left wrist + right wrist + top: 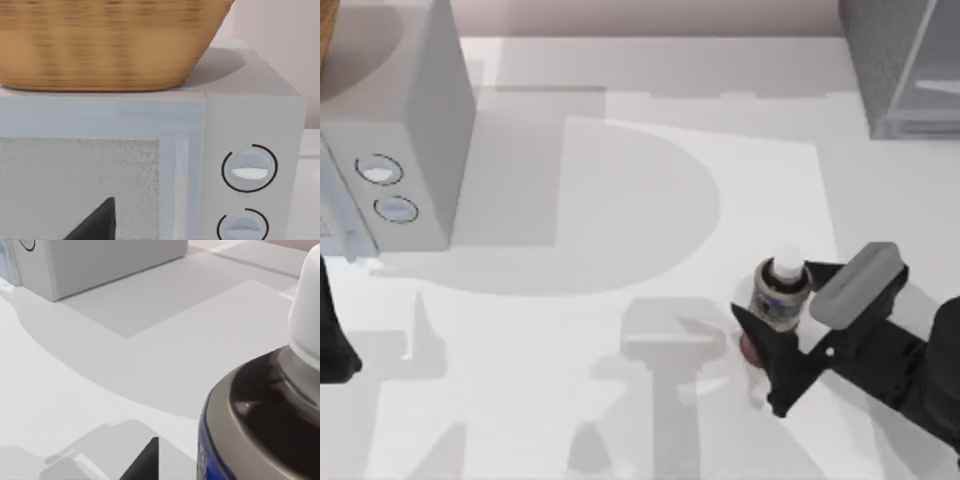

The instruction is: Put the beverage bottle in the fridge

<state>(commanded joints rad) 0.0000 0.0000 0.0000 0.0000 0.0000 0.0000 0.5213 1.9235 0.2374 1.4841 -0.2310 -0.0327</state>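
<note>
- Top view: right gripper (782, 318) has its fingers spread open around the beverage bottle (779, 295), standing upright (blue label band, print unreadable; reddish drink inside).
- Bottle stands well apart from the fridge (905, 60), nearer the camera.
- Left arm (332, 335) is parked beside the dialled box (405, 120), which carries a wicker basket (107, 42).

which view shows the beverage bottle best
The top view: the whole beverage bottle stands upright between the right end effector's fingers. The right wrist view crops it to cap, shoulder and label edge. The left wrist view faces the microwave and basket.
</note>
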